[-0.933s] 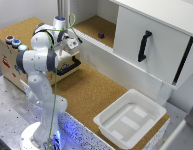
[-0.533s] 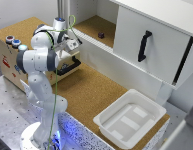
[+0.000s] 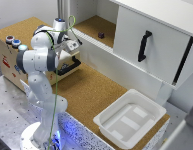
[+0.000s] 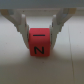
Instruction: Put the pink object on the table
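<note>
The gripper (image 4: 39, 31) pinches the pink object (image 4: 39, 42), a cube marked with dark letters, between its two fingers. Beneath it lies a blurred pale surface.

Hidden behind the arm's white links in the exterior view: pink object (image 4: 39, 43). Blurred throughout the wrist view; finger (image 4: 20, 24) tops cropped. White tub (image 3: 130, 119) fully in view.
</note>
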